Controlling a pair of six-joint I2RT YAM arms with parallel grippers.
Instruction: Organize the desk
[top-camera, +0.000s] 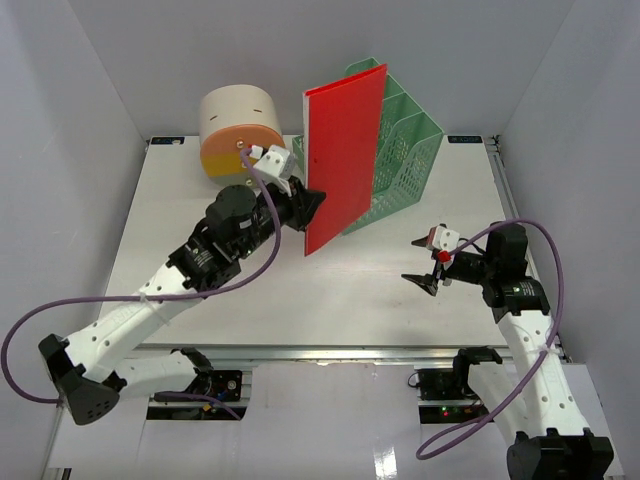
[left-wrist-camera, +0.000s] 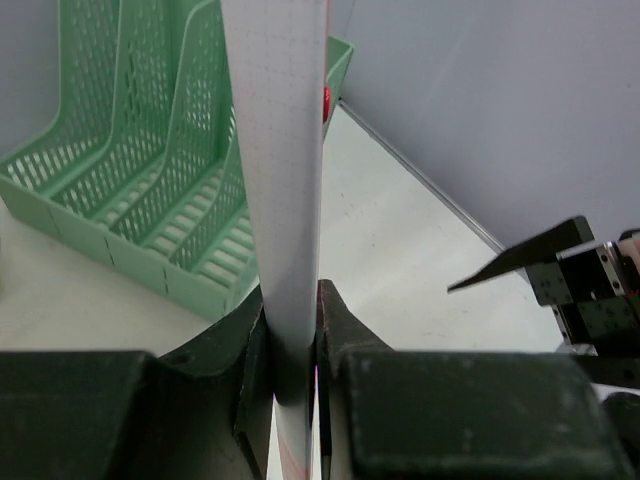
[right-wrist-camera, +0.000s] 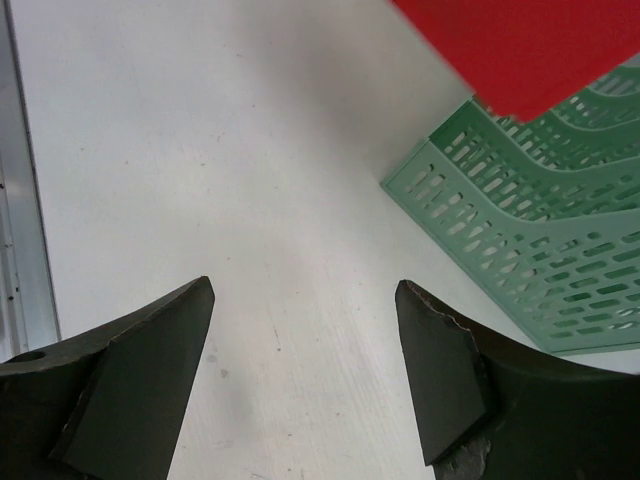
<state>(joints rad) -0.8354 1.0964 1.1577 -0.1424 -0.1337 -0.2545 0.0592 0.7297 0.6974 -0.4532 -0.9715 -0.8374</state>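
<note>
My left gripper (top-camera: 312, 205) is shut on the left edge of a flat red book (top-camera: 345, 150), which stands upright above the white desk (top-camera: 330, 300). In the left wrist view the book's pale edge (left-wrist-camera: 280, 150) rises from between the closed jaws of the left gripper (left-wrist-camera: 292, 300). The book reaches up in front of the green mesh file rack (top-camera: 405, 150); I cannot tell whether it is inside a slot. My right gripper (top-camera: 415, 262) hovers open over bare desk to the right of the book, with nothing between its fingers (right-wrist-camera: 305, 285).
A beige round drawer box (top-camera: 238, 125) stands at the back left, just behind my left wrist. The green rack (right-wrist-camera: 540, 250) lies ahead and left of my right gripper. A metal rail (top-camera: 330, 352) runs along the desk's front edge. Grey walls enclose three sides.
</note>
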